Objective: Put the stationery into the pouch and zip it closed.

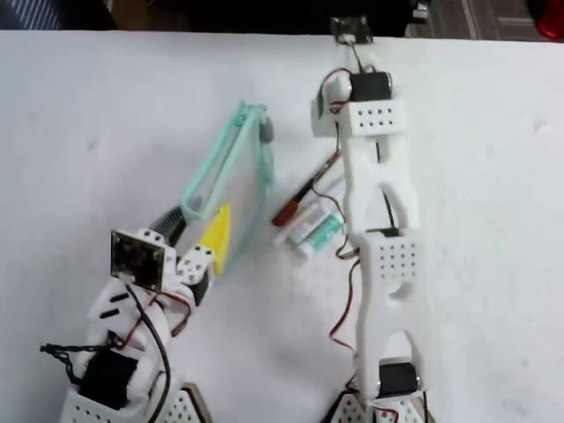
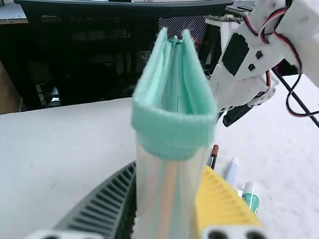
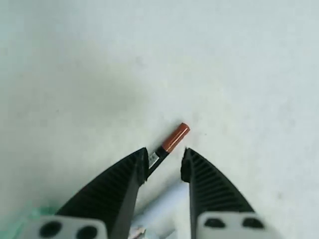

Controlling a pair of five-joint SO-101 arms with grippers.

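Item: slim black pen with brown cap [image 3: 173,140], between parted right jaws, best gripped squarely on its barrel; left jaws clamp mint-edged clear plastic pouch [image 2: 172,124].

a: any writing you can make out?
b: none that reads. the pen [image 3: 172,142] between the fingers of the right claw [image 3: 165,154] has a small white label on its black barrel, but its marks are too tiny.
a: and by the left claw [image 2: 169,169]?
b: the marker [image 2: 250,199] just beside it wears a teal band, print blurred. the pouch [image 2: 172,114] it grips shows nothing legible either.
a: numbers, signs?
b: none readable.
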